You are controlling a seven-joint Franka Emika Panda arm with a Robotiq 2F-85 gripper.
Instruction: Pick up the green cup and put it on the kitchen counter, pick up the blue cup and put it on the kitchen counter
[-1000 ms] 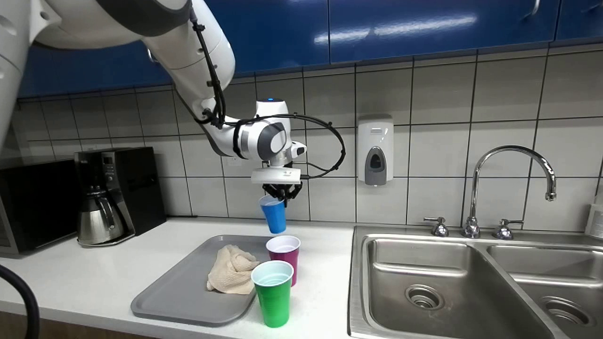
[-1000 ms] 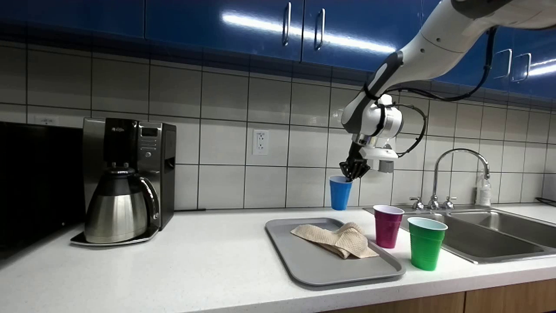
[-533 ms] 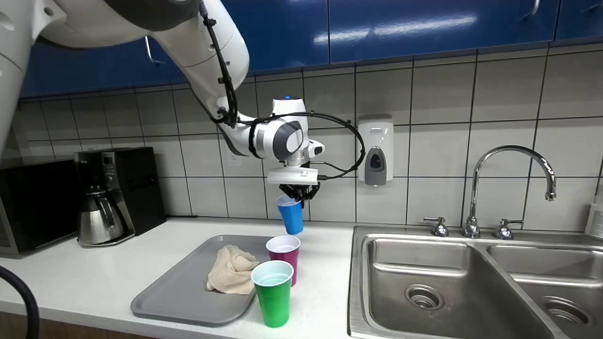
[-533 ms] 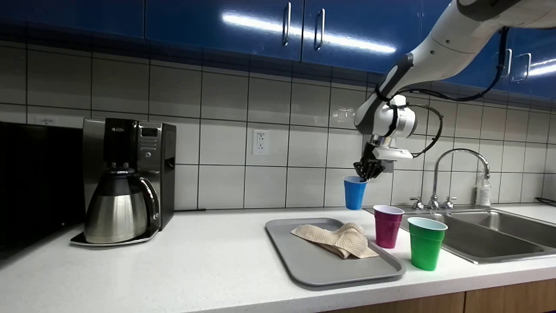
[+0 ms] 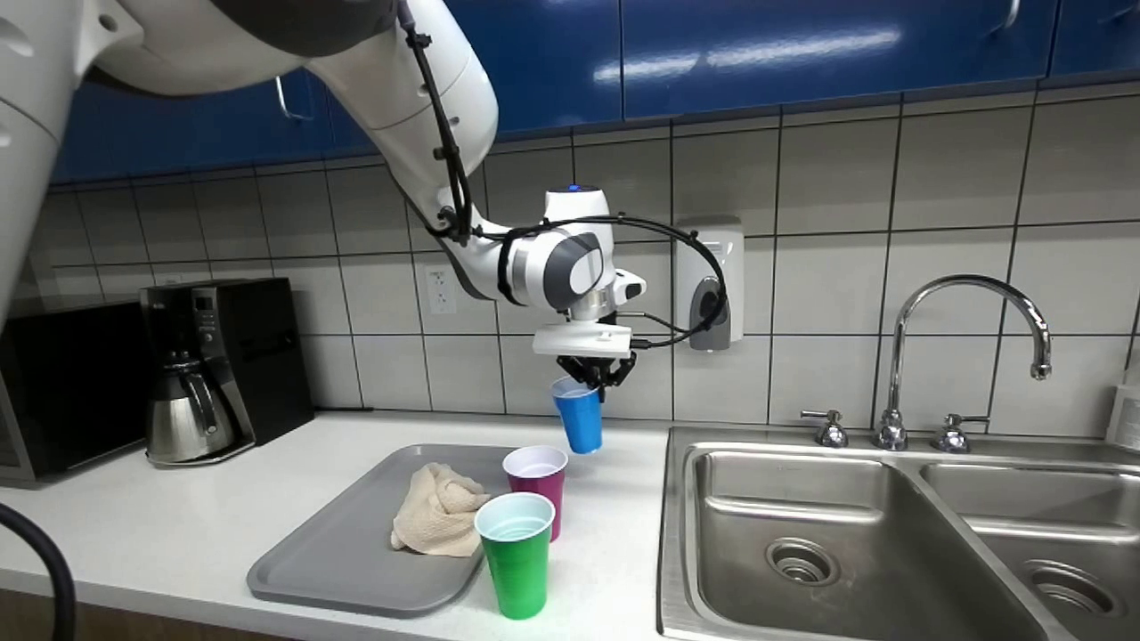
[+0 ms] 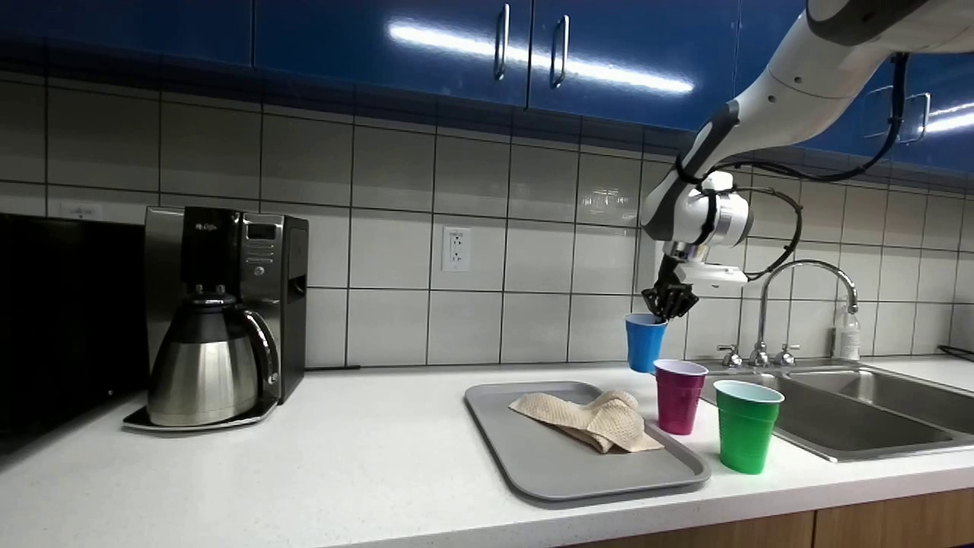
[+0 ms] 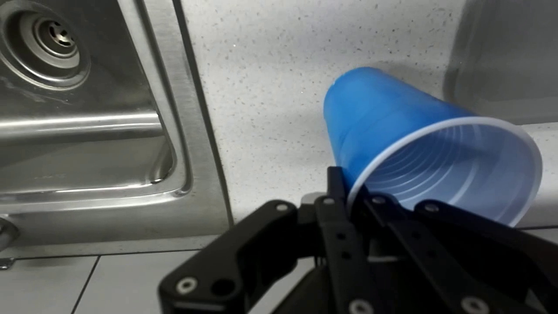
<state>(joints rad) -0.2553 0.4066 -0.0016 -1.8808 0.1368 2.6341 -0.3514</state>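
The blue cup is in both exterior views, slightly tilted, above the kitchen counter near the back wall. My gripper is shut on its rim; in the wrist view the gripper has one finger outside the wall and one inside the blue cup. The cup is over the counter strip between sink and tray; how far its base is above the surface is hard to tell. The green cup stands upright on the counter, right of the tray's front corner; it also shows in an exterior view.
A purple cup stands just behind the green cup. A grey tray holds a beige towel. The steel sink with its faucet lies to the right. A coffee maker stands to the left.
The arm has moved to the right with the blue cup in both exterior views, past the tray, and has come slightly lower. The green and purple cups have not moved.
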